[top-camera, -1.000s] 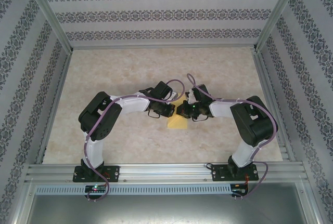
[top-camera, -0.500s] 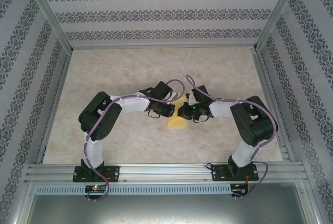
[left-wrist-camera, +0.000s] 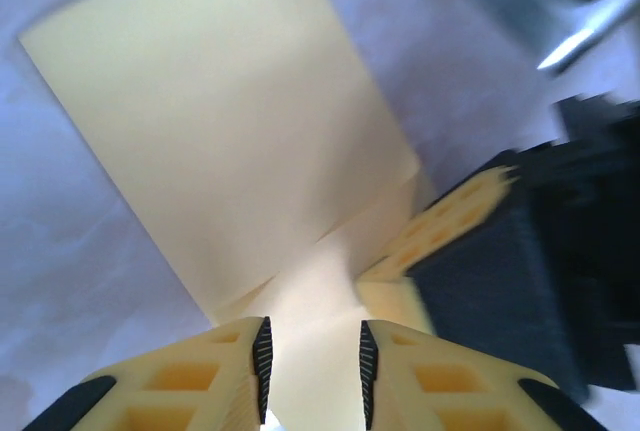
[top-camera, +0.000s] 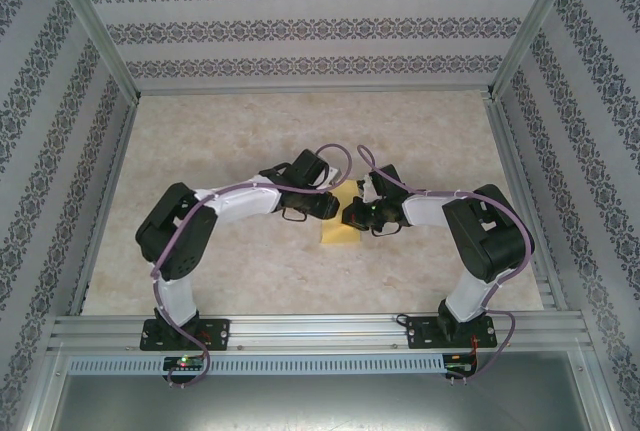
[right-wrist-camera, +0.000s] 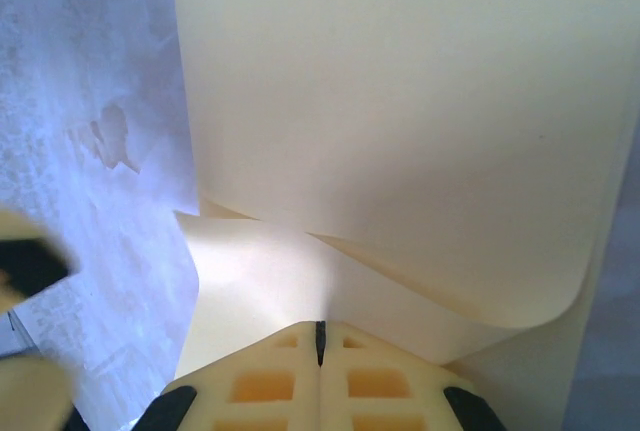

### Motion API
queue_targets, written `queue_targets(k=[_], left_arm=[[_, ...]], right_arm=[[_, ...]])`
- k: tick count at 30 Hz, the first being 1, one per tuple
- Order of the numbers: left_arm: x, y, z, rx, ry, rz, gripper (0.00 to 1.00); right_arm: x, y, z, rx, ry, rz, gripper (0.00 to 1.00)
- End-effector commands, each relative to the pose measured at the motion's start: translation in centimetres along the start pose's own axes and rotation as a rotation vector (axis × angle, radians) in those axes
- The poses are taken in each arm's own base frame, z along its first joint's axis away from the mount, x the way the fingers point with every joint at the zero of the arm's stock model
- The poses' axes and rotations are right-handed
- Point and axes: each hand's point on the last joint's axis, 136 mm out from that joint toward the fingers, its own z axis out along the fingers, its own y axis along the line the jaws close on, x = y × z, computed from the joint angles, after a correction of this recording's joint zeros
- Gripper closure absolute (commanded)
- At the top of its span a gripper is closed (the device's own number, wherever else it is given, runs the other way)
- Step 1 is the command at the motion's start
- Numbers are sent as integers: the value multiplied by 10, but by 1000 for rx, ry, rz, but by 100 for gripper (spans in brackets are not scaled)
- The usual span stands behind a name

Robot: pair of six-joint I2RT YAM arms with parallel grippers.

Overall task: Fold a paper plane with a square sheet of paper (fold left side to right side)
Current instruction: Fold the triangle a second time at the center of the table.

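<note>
Yellow paper, the square sheet of paper [top-camera: 340, 235], is seen lying partly folded on the table [top-camera: 250, 131] between both grippers. The left gripper [left-wrist-camera: 312, 361] is held slightly spread over its edge. The right gripper [right-wrist-camera: 320, 343] is pressed together at its curled flap; a pinch cannot be confirmed.

Pale yellow, plain and unprinted: that's the square sheet of paper [top-camera: 340, 233]. Under it the table [top-camera: 250, 281] shows a beige marbled pattern, and it reads bluish-white in the wrist views. The left gripper [left-wrist-camera: 312, 361] has yellow-orange fingers with black ribbed pads, and the right gripper [right-wrist-camera: 320, 336] has the same yellow-orange. The left arm [top-camera: 235, 201] and right arm [top-camera: 430, 209] mix black joints with white links, and purple cables [top-camera: 335, 156] trail along them. The walls [top-camera: 310, 26] carry grey-white wallpaper with dark ornamental bands. The frame rails [top-camera: 320, 329] are silver.
</note>
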Motion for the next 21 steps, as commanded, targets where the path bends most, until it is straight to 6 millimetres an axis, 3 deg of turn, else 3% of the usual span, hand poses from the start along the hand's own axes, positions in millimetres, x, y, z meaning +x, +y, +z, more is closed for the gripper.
queue_targets(k=[1,7,21], left_arm=[[4,-10,-16,46,-5,-37,69],[20,-41,-14,256,23,-117,75],[52,-36,12,292,122,-165,77]], right_arm=[[17,-28,5,80,50,33,100],[18,-28,4,82,55,32,100],[19,-28,3,89,62,27,100]])
